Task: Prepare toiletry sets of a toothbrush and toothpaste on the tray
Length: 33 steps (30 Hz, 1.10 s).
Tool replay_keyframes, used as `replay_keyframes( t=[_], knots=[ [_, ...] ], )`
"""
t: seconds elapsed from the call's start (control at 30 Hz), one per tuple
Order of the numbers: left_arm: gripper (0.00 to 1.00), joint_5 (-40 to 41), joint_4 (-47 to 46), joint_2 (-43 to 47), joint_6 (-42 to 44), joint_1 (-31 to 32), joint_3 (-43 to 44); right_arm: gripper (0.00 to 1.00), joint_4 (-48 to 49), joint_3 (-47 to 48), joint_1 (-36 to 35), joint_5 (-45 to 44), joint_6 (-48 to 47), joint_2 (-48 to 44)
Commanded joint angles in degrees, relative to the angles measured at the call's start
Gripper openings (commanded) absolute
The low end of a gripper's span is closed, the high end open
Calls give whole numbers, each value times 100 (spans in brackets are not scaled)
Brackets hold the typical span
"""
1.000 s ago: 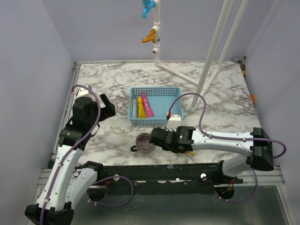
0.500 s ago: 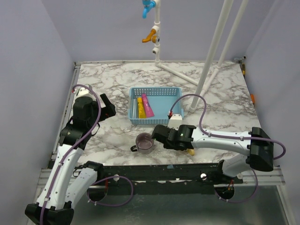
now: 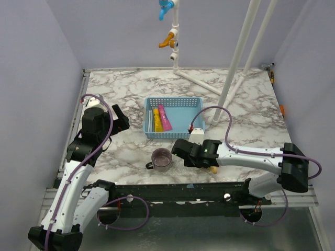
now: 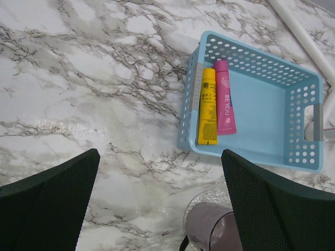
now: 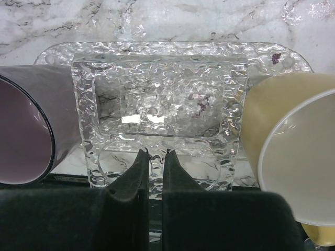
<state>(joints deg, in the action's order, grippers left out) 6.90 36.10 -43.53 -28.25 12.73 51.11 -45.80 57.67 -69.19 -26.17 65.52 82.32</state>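
Right hand (image 5: 155, 155) clenched on tray (image 5: 162, 63) rim, seemingly placing it between two mugs (image 5: 26, 136); next, released left hand (image 4: 158, 157) to fetch toothpaste (image 4: 208, 104) from basket (image 4: 272, 141)

You are in a robot lab test cell.
Plain lavender walls (image 3: 31, 78) box in a marble-patterned tabletop (image 3: 120, 89). Your left arm (image 3: 86, 151) and right arm (image 3: 246, 156) are bolted to a black rail (image 3: 172, 191) at its near edge, with purple cables (image 3: 96, 95) looping off them. A white pipe frame (image 3: 243, 47) carrying a blue clamp (image 3: 166, 9) and an orange clamp (image 3: 167, 40) rises at the back.
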Motion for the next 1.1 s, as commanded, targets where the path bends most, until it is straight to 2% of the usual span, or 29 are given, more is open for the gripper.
replay_keyframes(
  t=[0.0,1.07],
  knots=[
    [99,14,-42,2,-23,-33,83,1,150,-104,26,70,-73,-245],
    [99,-30,-53,3,-34,-33,91,3,-115,-29,26,174,23,5]
  ],
)
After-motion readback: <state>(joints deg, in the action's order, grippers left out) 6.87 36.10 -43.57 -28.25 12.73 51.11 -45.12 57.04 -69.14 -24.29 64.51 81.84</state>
